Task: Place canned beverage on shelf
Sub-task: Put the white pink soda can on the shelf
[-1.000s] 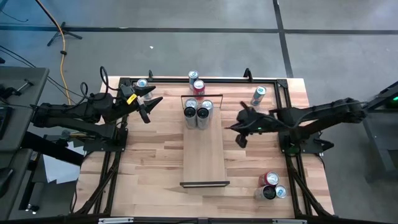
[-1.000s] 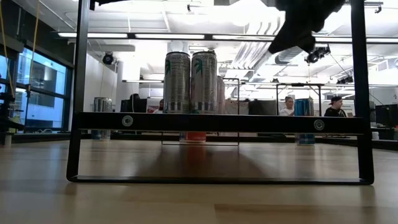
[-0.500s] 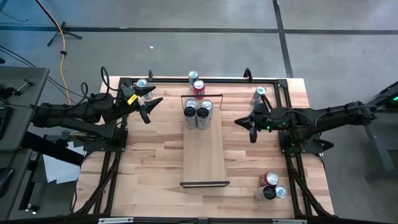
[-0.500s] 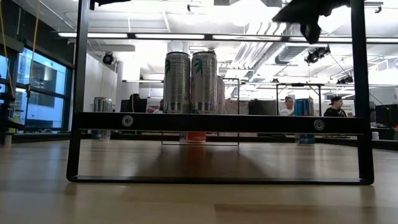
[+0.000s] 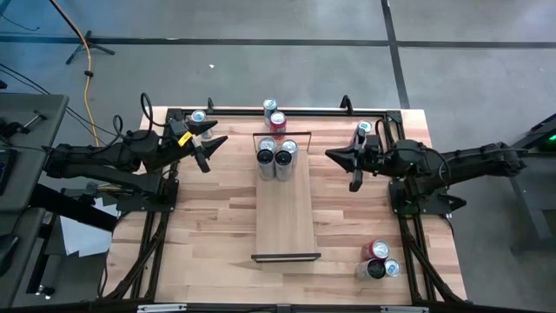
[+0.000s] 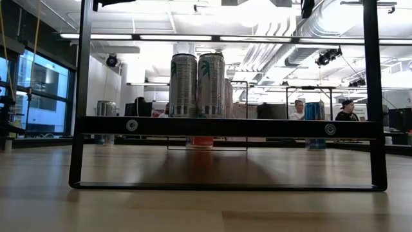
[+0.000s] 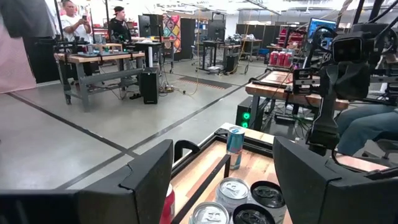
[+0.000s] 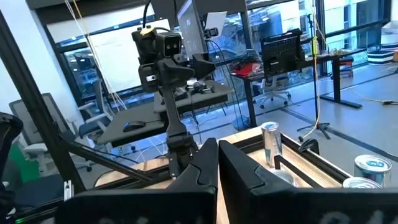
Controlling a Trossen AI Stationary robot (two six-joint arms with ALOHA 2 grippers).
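Note:
The shelf [image 5: 284, 213] is a pale plank in the middle of the table, with a black rail [image 6: 225, 127] at its near end. Four tall cans [image 5: 275, 156] stand upright on its far end and also show in the low view [image 6: 197, 85]. My right gripper [image 5: 334, 156] hangs shut and empty, high above the table to the right of these cans. A blue can [image 5: 362, 130] stands on the table beside its wrist. My left gripper [image 5: 213, 149] waits open at the far left, clear of everything.
A red can [image 5: 277, 122] and a blue can [image 5: 270, 106] stand behind the shelf. One can [image 5: 198, 116] stands at the far left corner. Three cans [image 5: 379, 259] are grouped at the near right. A black frame [image 5: 395, 117] edges the table. People stand in the room beyond.
My right gripper has risen, almost out of the top of the low view. It has drawn away from the shelf toward the table's far right, nearer the blue can. The cans on the shelf have stayed put.

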